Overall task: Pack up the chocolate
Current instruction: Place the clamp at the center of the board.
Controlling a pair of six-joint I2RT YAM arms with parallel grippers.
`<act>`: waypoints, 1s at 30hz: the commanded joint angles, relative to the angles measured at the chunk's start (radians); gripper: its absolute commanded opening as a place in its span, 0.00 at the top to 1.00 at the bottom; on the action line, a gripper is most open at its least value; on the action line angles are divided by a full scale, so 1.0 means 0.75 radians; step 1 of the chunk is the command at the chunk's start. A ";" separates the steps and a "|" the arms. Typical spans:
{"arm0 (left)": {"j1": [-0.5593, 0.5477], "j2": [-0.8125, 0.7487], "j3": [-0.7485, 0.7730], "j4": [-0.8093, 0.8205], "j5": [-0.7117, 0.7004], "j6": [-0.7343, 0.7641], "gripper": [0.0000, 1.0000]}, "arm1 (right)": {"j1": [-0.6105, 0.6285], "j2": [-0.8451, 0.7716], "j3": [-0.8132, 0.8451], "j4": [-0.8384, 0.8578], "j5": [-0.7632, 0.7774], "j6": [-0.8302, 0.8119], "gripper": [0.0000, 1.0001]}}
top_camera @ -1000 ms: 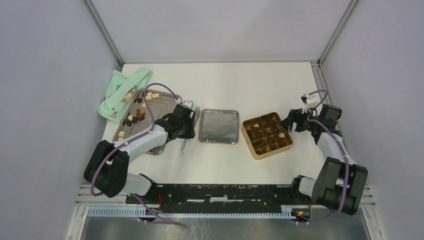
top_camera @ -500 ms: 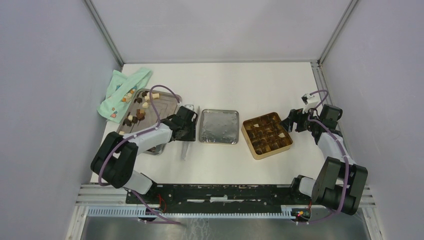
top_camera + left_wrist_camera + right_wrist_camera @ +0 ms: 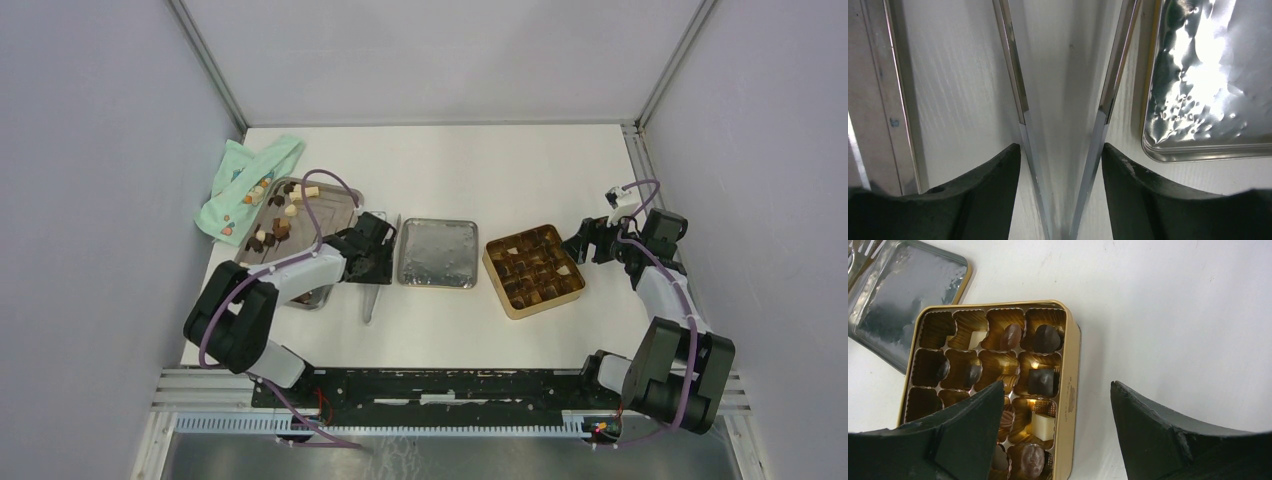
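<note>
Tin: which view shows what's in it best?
Right wrist: the tin is close up, chocolates and empty cells distinct, though a finger hides one corner. Top external shows the whole tin, but small. Left wrist misses it.

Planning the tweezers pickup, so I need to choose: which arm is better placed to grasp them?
Left. The left claw, open, straddles the tweezers beside the tray of chocolate; the right claw hangs by the tin, far off.

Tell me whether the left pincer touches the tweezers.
Cannot tell. In the left wrist view the left pincer straddles the tweezers, edges meeting, neither gap nor press plain.
</note>
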 commanded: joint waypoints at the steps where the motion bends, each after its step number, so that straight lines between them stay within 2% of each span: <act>1: 0.001 -0.102 0.046 -0.041 -0.045 -0.029 0.33 | -0.010 -0.034 0.011 0.035 -0.035 -0.009 0.17; 8: -0.002 -0.396 0.124 -0.126 -0.018 -0.026 0.32 | -0.009 -0.074 0.062 -0.028 -0.107 -0.091 0.17; 14: 0.001 -0.669 0.246 -0.008 0.182 0.090 0.32 | -0.007 -0.076 0.157 -0.180 -0.266 -0.306 0.16; 18: 0.000 -0.688 0.300 0.125 0.312 0.217 0.31 | -0.004 -0.067 0.269 -0.417 -0.375 -0.670 0.16; 20: -0.001 -0.685 0.295 0.193 0.392 0.279 0.30 | -0.004 -0.068 0.322 -0.601 -0.456 -0.989 0.15; 22: 0.001 -0.656 0.310 0.191 0.403 0.253 0.08 | -0.005 -0.070 0.350 -0.803 -0.552 -1.325 0.06; 23: 0.001 -0.632 0.318 0.185 0.412 0.242 0.03 | -0.004 -0.071 0.350 -0.868 -0.588 -1.444 0.02; 26: 0.002 -0.545 0.310 0.208 0.595 0.247 0.02 | -0.005 -0.066 0.323 -1.068 -0.693 -1.722 0.02; 30: -0.049 -0.399 0.300 0.212 0.722 0.288 0.01 | 0.018 -0.042 0.297 -1.317 -0.693 -2.076 0.02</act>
